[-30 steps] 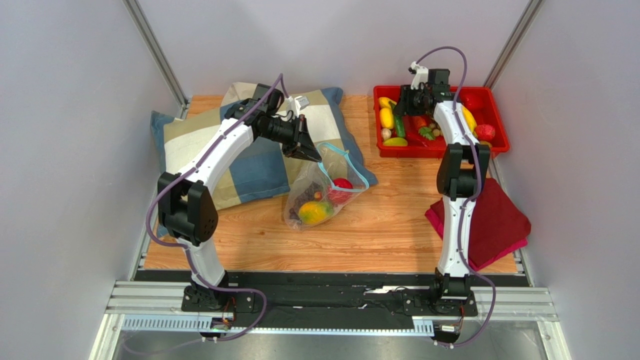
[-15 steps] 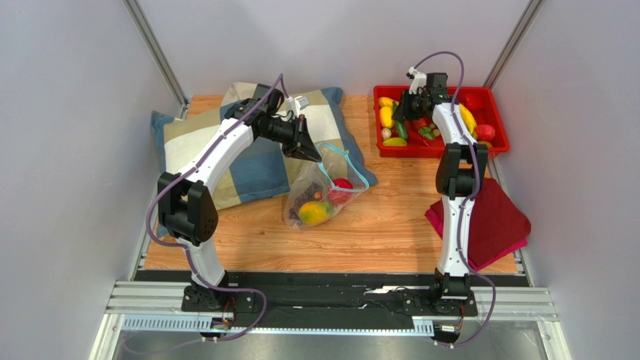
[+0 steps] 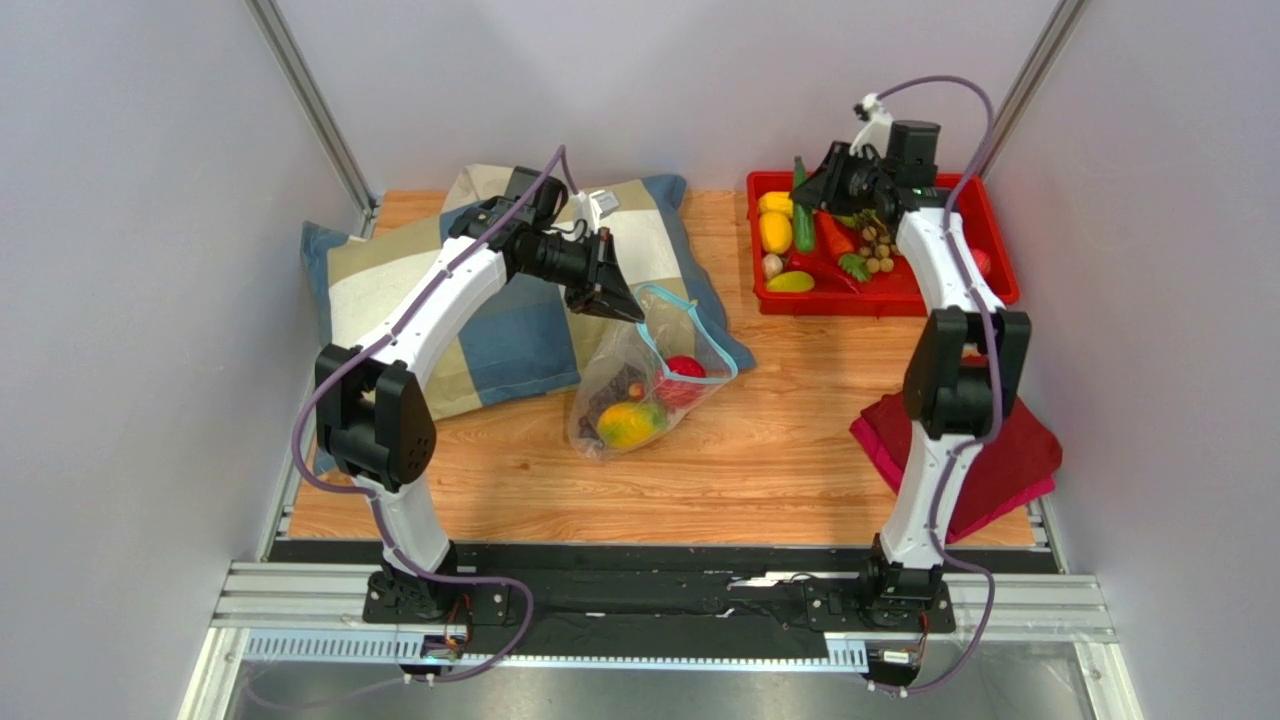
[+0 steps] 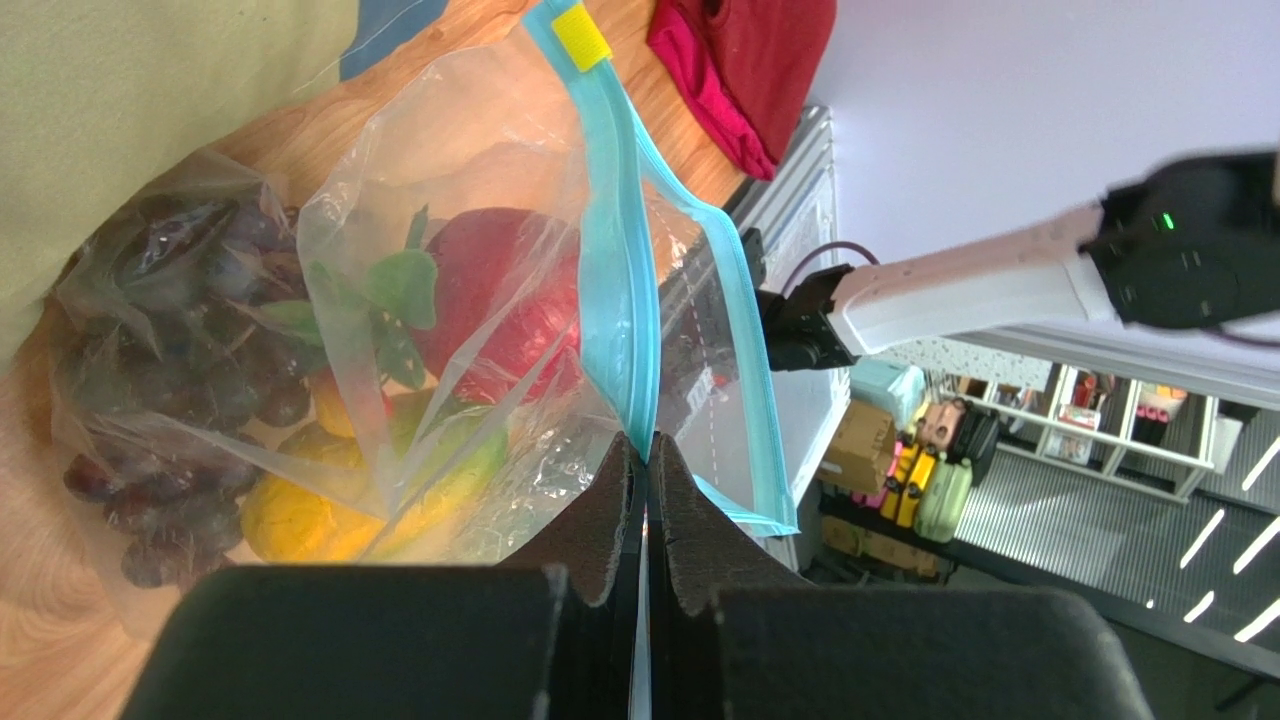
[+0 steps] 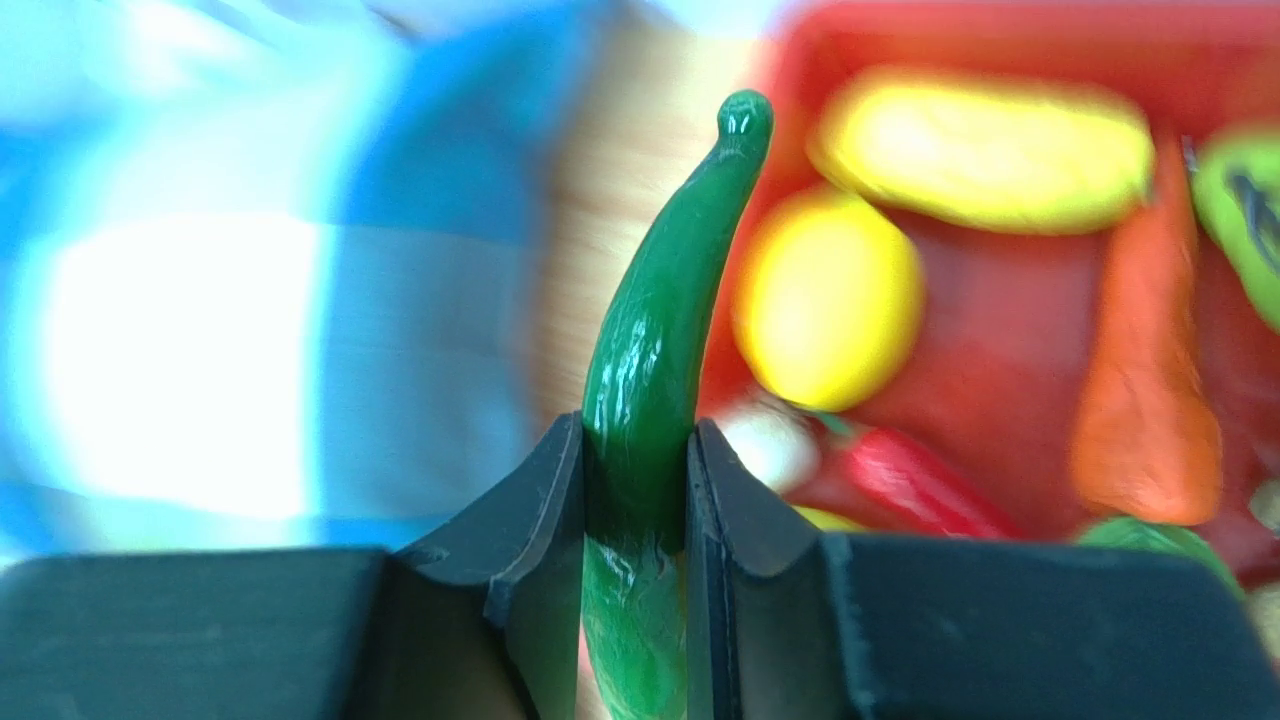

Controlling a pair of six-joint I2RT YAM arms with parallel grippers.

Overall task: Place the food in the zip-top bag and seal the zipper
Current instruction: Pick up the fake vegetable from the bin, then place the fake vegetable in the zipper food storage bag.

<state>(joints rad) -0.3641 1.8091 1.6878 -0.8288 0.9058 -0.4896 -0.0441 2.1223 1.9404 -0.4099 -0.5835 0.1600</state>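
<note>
A cucumber is clamped lengthwise in the right gripper (image 5: 637,450) above the red tray (image 3: 879,305); the zip-top bag (image 3: 628,387), its zipper (image 4: 609,255) pinched by the closed left gripper (image 4: 646,468), lies well to its left

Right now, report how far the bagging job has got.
Done: grapes, a red fruit and a yellow piece sit inside the zip-top bag. In hand: left tool pinches the zipper edge, mouth open; right tool grips a cucumber at the red bin. Left: bin's other food, then sealing.

Zip-top bag (image 3: 609,375), blue zipper (image 4: 607,300) open, lies holding grapes (image 4: 226,375) and a red fruit (image 4: 504,293).
</note>
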